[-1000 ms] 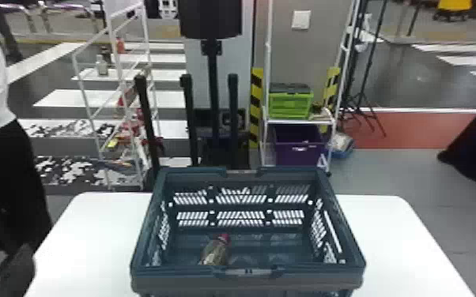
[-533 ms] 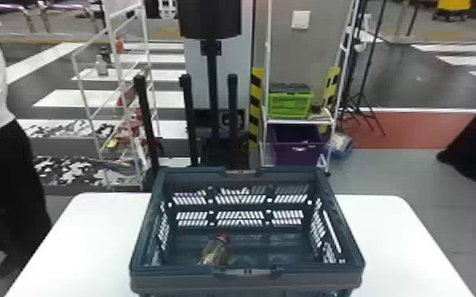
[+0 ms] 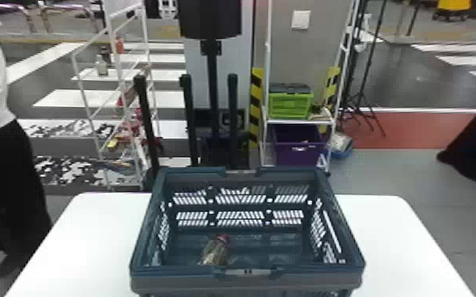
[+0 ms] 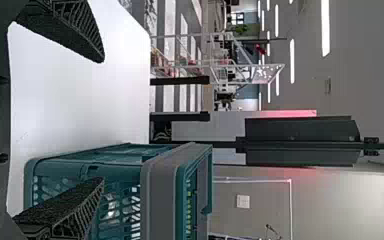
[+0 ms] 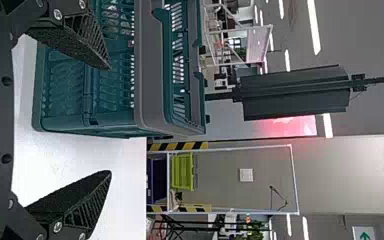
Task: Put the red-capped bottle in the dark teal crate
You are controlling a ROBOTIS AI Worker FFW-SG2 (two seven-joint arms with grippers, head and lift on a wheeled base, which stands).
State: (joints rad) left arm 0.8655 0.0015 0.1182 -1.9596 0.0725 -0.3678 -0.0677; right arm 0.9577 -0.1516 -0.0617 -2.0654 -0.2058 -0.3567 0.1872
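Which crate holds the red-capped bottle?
The dark teal crate, bottle inside, on the table; the green crate and purple crate are at the rack behind.

The bottle lies in the crate on the table

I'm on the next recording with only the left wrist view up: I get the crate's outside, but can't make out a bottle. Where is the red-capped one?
Observer: The head view has the bottle inside the crate, left of the middle and close to the near wall.
Operator: Which way does its top point?
Observer: The red cap is at the end toward the crate's far side.
Operator: And on the right, is anything being held?
Observer: No, the right wrist view has the right gripper open with nothing between its fingers.
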